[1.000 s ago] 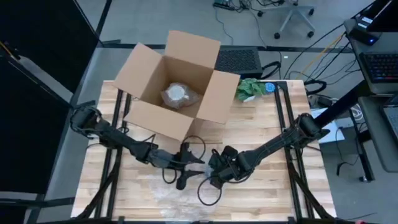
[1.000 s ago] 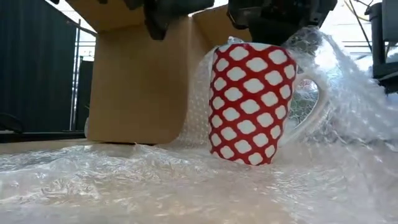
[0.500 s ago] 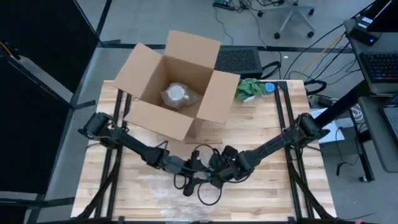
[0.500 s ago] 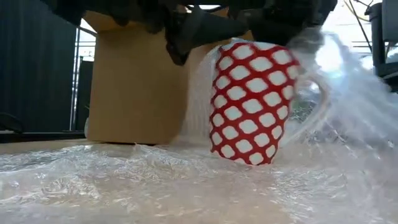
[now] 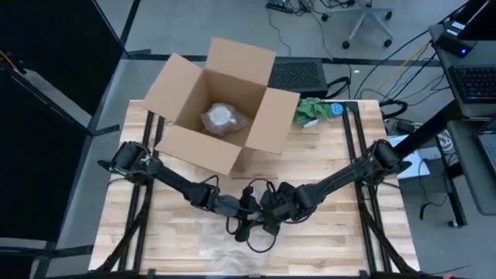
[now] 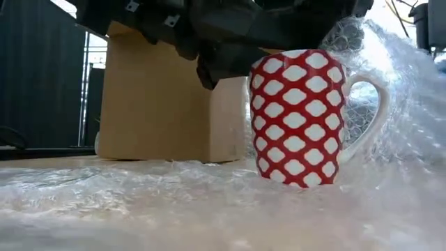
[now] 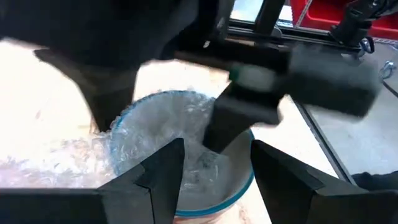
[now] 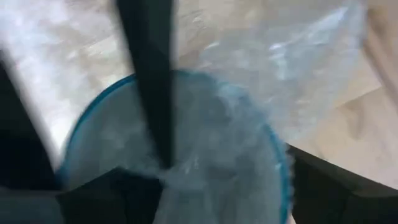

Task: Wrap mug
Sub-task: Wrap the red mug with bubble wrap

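Observation:
A red mug with white patches (image 6: pixel 296 118) stands upright on a bubble wrap sheet (image 6: pixel 139 202), its handle (image 6: pixel 368 115) toward the table's right. The wrap rises behind the handle (image 6: pixel 401 84) and runs over the blue rim (image 7: pixel 118 140) into the mug (image 8: pixel 211 137). Both grippers hang over the mug's mouth and hide it in the high view. My left gripper (image 5: pixel 246 218) (image 7: pixel 217 171) is open. My right gripper (image 5: pixel 265 215) (image 8: pixel 227 180) is open wider. My left gripper comes from above with one finger (image 7: pixel 163 168) over the mug's mouth and the other (image 7: pixel 283 171) outside the rim. I cannot tell whether either touches. My right gripper reaches down from above. One finger (image 7: pixel 227 127) is inside the mug on the bunched wrap (image 7: pixel 193 149), the other (image 8: pixel 329 186) outside the rim (image 8: pixel 281 168).
An open cardboard box (image 5: pixel 221 108) with a wrapped bundle (image 5: pixel 222 118) inside stands at the far left, close behind the mug (image 6: pixel 153 97). A green object (image 5: pixel 310 110) lies at the far edge. A black cable loop (image 5: pixel 260 240) hangs below the grippers.
My left gripper has moved toward the table's right and come in over the mug beside the right gripper. The mug tipped briefly, has slid a little toward the table's right, and stands upright now. The wrap stays raised behind its handle.

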Controlling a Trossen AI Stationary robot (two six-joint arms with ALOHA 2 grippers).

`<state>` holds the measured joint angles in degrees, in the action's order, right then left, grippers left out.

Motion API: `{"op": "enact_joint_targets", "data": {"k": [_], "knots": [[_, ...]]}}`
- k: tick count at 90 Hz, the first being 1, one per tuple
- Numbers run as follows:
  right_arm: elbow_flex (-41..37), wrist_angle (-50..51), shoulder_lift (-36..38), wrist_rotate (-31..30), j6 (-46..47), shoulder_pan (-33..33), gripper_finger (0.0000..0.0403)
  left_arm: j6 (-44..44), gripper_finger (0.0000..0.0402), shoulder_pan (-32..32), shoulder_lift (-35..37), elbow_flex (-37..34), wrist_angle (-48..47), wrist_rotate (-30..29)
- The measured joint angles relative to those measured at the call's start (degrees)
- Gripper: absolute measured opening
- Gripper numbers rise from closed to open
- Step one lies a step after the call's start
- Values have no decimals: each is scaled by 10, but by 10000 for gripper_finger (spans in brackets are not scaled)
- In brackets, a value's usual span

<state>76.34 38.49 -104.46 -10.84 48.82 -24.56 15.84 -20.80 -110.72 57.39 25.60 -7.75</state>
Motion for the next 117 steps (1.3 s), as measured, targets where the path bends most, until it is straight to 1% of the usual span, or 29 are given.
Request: {"op": "enact_joint_targets", "data": {"k": [7,28,43,54,70,94,105,117], "knots": [[0,3,21,8,0,0,265,0,179,0,0,-1,1,0],[1,21,89,2,0,-1,265,0,179,1,-1,-2,6,-3],[1,65,103,-28,53,6,265,3,179,1,-2,-3,15,-3],[1,92,77,-31,67,6,265,3,179,1,-2,-3,15,-2],[1,38,24,-21,34,3,265,3,180,1,-2,-3,15,-1],[5,37,-61,10,34,16,265,3,180,1,-2,-3,20,4],[6,22,-77,28,31,21,265,-2,180,0,-2,-3,17,4],[5,19,-76,43,18,28,265,-7,180,0,-2,-3,18,5]]}}
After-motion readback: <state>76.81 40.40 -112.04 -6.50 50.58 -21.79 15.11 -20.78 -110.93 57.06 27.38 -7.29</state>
